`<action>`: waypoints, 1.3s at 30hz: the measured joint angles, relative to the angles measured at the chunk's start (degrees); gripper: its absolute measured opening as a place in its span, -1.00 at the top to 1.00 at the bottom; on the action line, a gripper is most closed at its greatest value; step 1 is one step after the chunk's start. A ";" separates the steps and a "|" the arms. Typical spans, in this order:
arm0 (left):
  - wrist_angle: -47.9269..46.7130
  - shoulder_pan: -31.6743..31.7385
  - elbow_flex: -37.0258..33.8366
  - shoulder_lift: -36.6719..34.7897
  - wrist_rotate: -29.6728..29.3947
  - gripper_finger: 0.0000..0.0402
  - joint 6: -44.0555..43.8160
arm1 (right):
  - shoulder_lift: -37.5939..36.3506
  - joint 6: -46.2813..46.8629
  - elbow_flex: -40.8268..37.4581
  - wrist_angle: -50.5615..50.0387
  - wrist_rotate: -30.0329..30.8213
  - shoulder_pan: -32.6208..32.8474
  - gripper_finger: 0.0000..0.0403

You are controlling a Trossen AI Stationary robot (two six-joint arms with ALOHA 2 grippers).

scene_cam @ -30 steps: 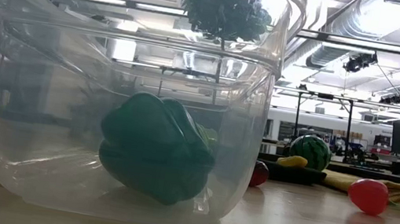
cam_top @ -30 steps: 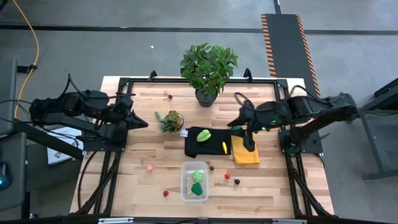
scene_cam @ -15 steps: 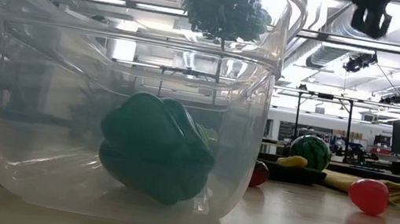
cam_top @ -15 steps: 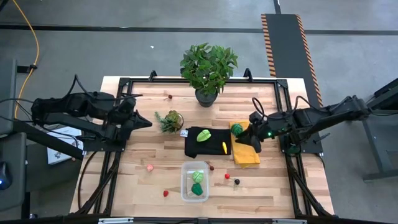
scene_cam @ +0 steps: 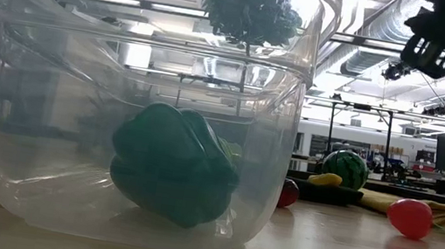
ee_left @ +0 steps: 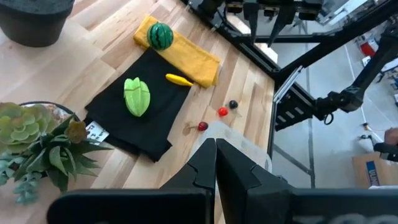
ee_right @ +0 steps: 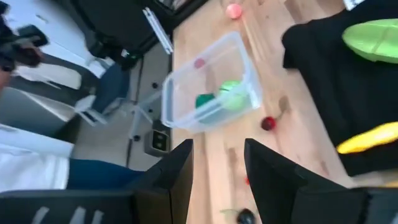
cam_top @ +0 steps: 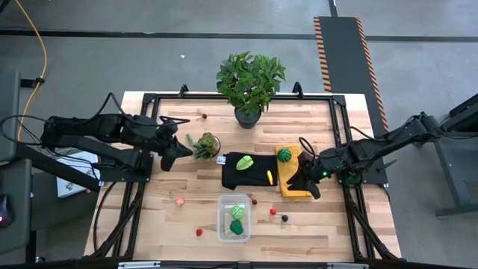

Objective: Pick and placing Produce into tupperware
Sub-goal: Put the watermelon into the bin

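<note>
High view: wooden table [cam_top: 321, 119] seen from above, w/ a big leafy potted plant [cam_top: 249, 81] at the far edge and a small succulent [cam_top: 204, 145] just left of centre. The clear tupperware [cam_top: 234, 217] sat near the front edge, holding a dark green pepper [cam_top: 237, 227] and a lime-green piece [cam_top: 237, 212]. A black cloth [cam_top: 249, 170] carried a lime-green leafy veg [cam_top: 244, 162] and a yellow piece [cam_top: 269, 176]; a yellow cloth [cam_top: 294, 187] beside it carried a small watermelon [cam_top: 284, 155]. Left gripper [cam_top: 169, 155] hovered by the succulent, fingers clenched, holding nothing. Right gripper [cam_top: 306, 180] was over the yellow cloth, fingers parted, nothing between them.

Low view: tupperware [scene_cam: 280, 151] filled most of the frame, green pepper [scene_cam: 171, 174] inside. Behind it, to the right: watermelon [scene_cam: 345, 168], a red piece [scene_cam: 410, 217]. One gripper [scene_cam: 434, 41] hung at upper right.

Left wrist view: own fingers [ee_left: 202, 168] pressed together; beyond them black cloth [ee_left: 137, 124], leafy veg [ee_left: 137, 98], watermelon [ee_left: 160, 35], succulent [ee_left: 37, 143].

Right wrist view: own fingers [ee_right: 177, 171] apart, empty; tupperware [ee_right: 211, 84] ahead w/ both green pieces inside, a red piece [ee_right: 268, 123] on the table nearby.
</note>
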 joint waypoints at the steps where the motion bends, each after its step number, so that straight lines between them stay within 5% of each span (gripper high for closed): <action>1: 0.14 -0.02 0.00 0.36 0.18 1.00 0.00 | 0.00 -0.39 0.00 -0.72 0.60 0.30 0.34; 12: 3.41 0.00 -0.02 2.63 0.40 1.00 -0.06 | 0.02 -7.82 6.99 -26.51 10.56 -0.30 0.34; 20: 3.36 0.00 -0.02 2.98 0.37 1.00 -0.75 | 0.02 -19.11 11.95 -32.77 13.48 -3.08 0.31; 31: 3.55 -0.02 -0.02 2.96 0.37 1.00 -0.79 | 1.63 -22.81 12.20 -34.13 13.82 -8.17 -0.24; 39: 12.06 -0.02 -0.02 2.93 0.66 1.00 3.18 | 6.00 -22.82 12.20 -30.78 13.78 -12.11 -0.59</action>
